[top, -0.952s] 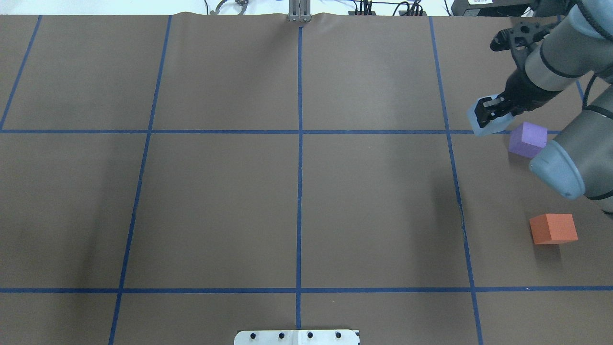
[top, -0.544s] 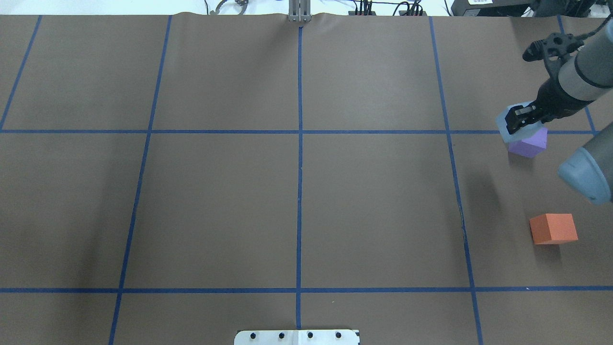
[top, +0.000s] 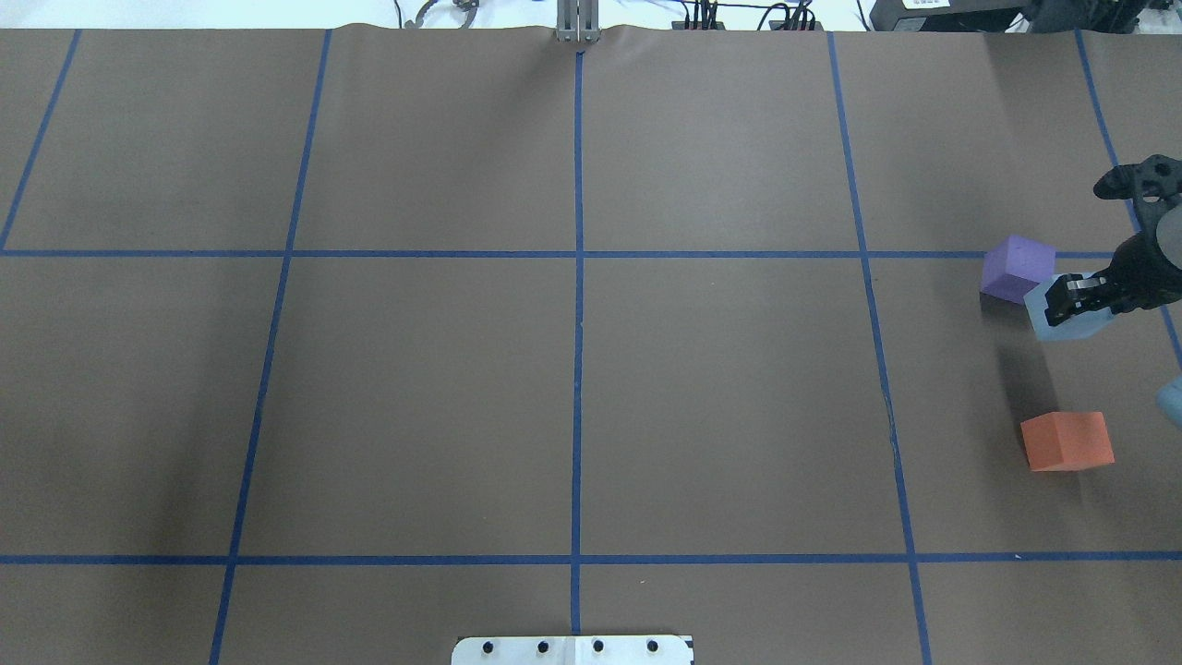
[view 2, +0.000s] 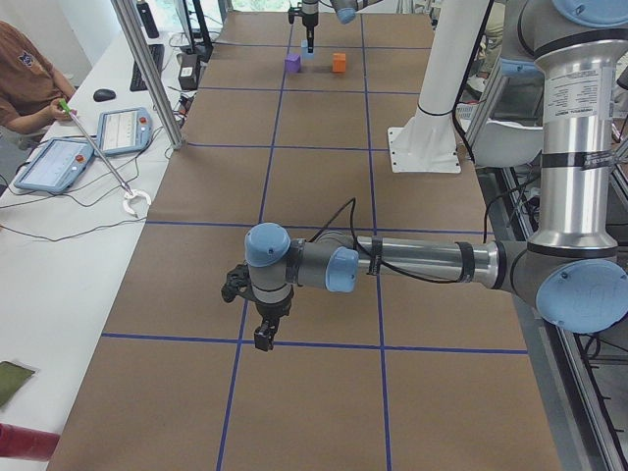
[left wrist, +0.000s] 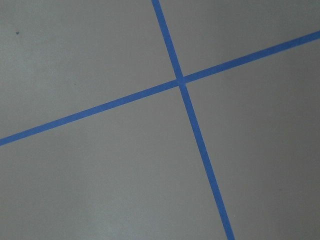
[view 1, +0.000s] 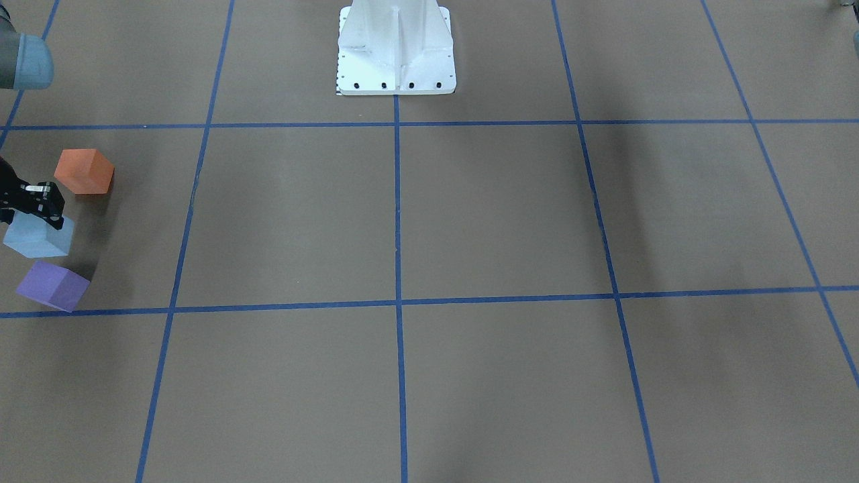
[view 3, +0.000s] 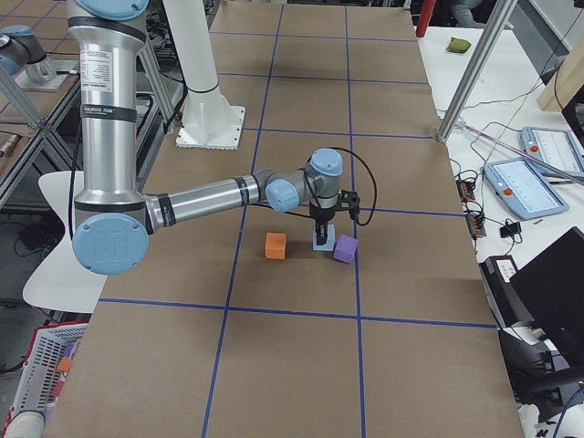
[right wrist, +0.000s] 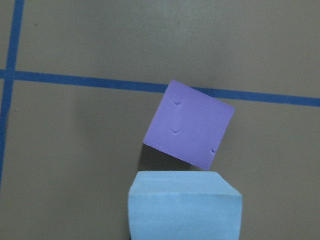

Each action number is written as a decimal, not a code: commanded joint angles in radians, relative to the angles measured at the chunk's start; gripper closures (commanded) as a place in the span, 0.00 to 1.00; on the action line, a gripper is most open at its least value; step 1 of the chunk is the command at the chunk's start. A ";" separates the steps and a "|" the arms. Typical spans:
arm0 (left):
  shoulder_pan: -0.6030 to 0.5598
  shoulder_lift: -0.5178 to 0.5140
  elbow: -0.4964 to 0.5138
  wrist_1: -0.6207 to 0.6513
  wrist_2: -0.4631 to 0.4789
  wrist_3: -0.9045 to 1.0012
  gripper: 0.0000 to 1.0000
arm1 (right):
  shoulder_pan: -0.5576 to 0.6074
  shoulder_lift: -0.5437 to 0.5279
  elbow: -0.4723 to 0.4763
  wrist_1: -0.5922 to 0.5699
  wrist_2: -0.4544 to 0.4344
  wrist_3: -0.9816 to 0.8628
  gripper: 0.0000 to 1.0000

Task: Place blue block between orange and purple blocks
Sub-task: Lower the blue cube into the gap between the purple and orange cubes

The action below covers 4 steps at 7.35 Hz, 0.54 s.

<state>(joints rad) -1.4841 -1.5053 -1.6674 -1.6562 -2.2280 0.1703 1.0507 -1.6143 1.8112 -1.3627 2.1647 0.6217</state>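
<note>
My right gripper (top: 1076,297) is shut on the light blue block (top: 1062,321) and holds it a little above the table, between the purple block (top: 1016,268) and the orange block (top: 1067,441), close to the purple one. In the front-facing view the blue block (view 1: 39,236) sits between the orange block (view 1: 84,171) and the purple block (view 1: 52,285). The right wrist view shows the blue block (right wrist: 185,205) just below the purple block (right wrist: 189,124). My left gripper (view 2: 263,339) hangs over bare table far from the blocks; I cannot tell if it is open.
The brown table cover (top: 572,369) carries a blue tape grid. The robot's white base (view 1: 396,47) stands at the table's near edge. An operator and tablets (view 2: 59,162) are beside the table's far long side.
My right gripper has carried the blue block from the far left of the purple block, over it, toward the robot, into the gap between purple and orange.
</note>
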 commanded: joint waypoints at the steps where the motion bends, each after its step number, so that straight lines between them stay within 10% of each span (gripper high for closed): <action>1: 0.001 -0.004 0.002 0.001 0.005 0.000 0.00 | -0.049 -0.007 -0.012 0.002 0.014 0.061 1.00; 4: 0.002 -0.007 0.005 0.001 0.005 0.000 0.00 | -0.116 -0.007 -0.035 0.004 0.004 0.073 1.00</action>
<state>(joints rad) -1.4824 -1.5109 -1.6645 -1.6555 -2.2229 0.1703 0.9541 -1.6213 1.7895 -1.3603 2.1704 0.6936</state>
